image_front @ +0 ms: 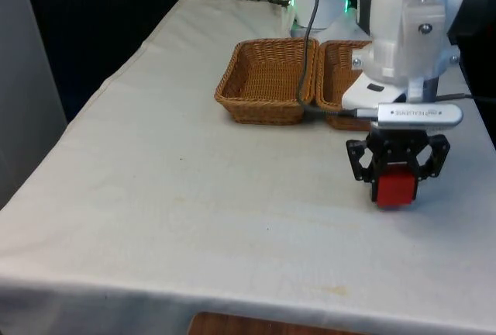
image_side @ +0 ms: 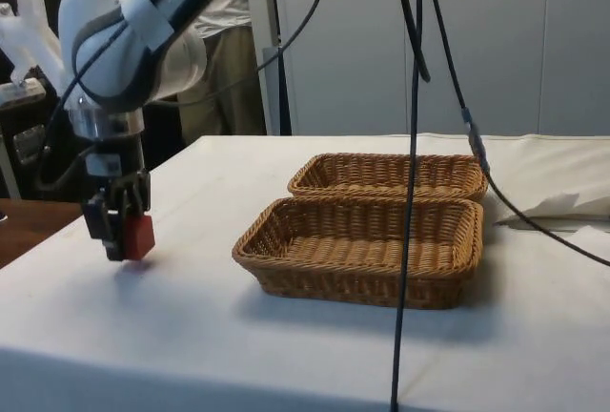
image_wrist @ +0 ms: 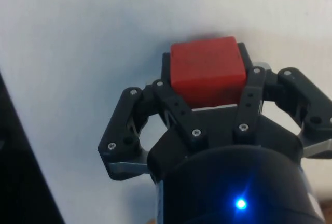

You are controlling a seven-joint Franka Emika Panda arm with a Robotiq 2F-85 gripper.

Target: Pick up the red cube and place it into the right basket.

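The red cube (image_front: 396,186) (image_side: 139,236) (image_wrist: 207,71) sits between the black fingers of my gripper (image_front: 396,183) (image_side: 128,235) (image_wrist: 207,76), which is shut on it. Cube and gripper are low over the white cloth at the front view's right; whether the cube touches the cloth I cannot tell. Two wicker baskets stand side by side farther back. The right basket (image_front: 339,79) (image_side: 353,274) is partly hidden by my arm in the front view. The left basket (image_front: 267,79) (image_side: 381,175) lies beside it.
A black cable (image_side: 412,193) hangs down in front of the baskets in the side view. The table's right edge in the front view is near the cube. A person (image_side: 224,50) stands behind the table. Open cloth (image_front: 155,188) spreads across the front view's left.
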